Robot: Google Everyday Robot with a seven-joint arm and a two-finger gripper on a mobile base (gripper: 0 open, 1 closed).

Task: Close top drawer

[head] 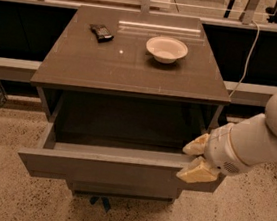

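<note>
Top drawer [106,171] is pulled well out at 6 o'clock, below the cabinet top [108,68]. Gripper [196,159] is at 4 o'clock, at the right end of the drawer front. Its fingers are spread, one above the front's top edge and one over its face, holding nothing. Bowl [166,49] is at 12 o'clock on the top, with a small dark object [101,32] at 11.

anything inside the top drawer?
Nothing visible in the top drawer: the floor that shows is bare and dark. Its back lies in shadow under the tabletop, and the gripper at the front right corner covers that bit.
</note>
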